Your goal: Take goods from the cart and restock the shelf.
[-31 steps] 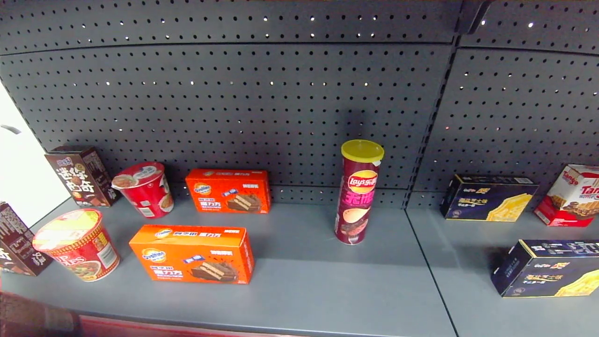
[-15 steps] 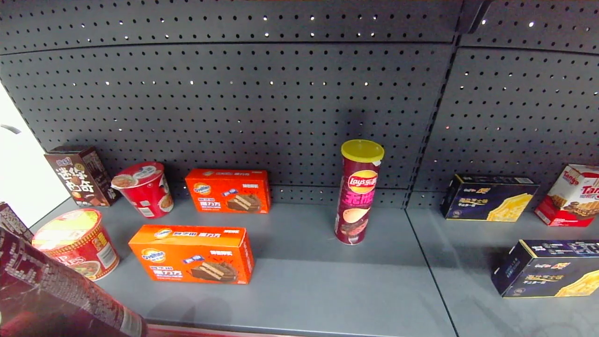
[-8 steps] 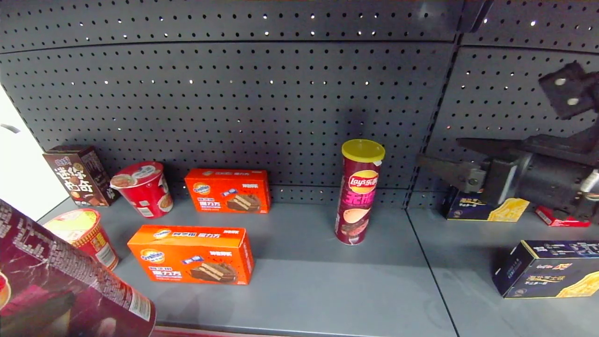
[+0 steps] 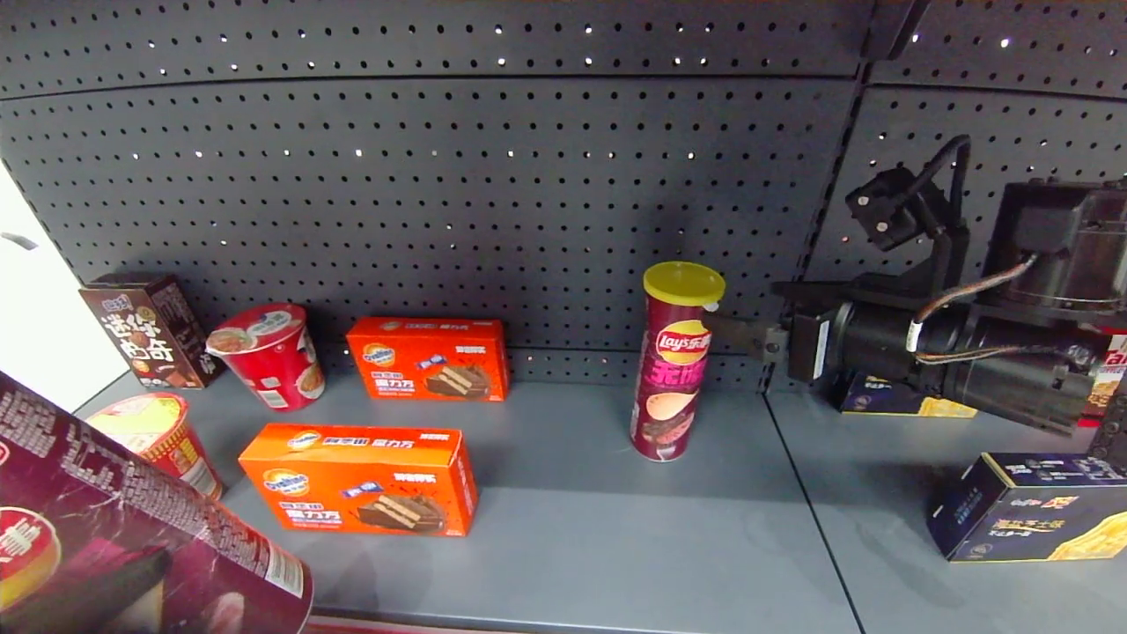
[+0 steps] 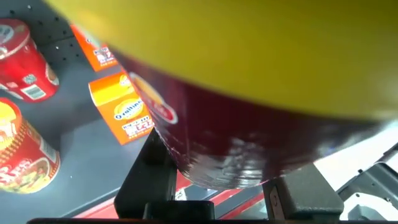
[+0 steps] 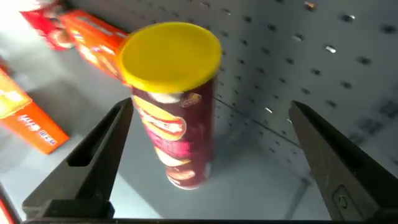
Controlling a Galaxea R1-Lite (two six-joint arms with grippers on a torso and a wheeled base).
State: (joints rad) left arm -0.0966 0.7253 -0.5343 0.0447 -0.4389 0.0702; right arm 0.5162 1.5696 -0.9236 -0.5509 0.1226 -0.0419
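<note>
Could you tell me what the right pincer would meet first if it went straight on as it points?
Probably the upright chip can: it stands straight ahead of the open right pincer, though the gap left is hard to judge.

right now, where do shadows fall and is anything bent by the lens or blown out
Head view: the standing can throws a soft shadow up the pegboard, whose straight seams bow from the lens; the opening at far left is blown out white. Left wrist view: a glossy sheen on the held can. Right wrist view: even light, no glare.
</note>
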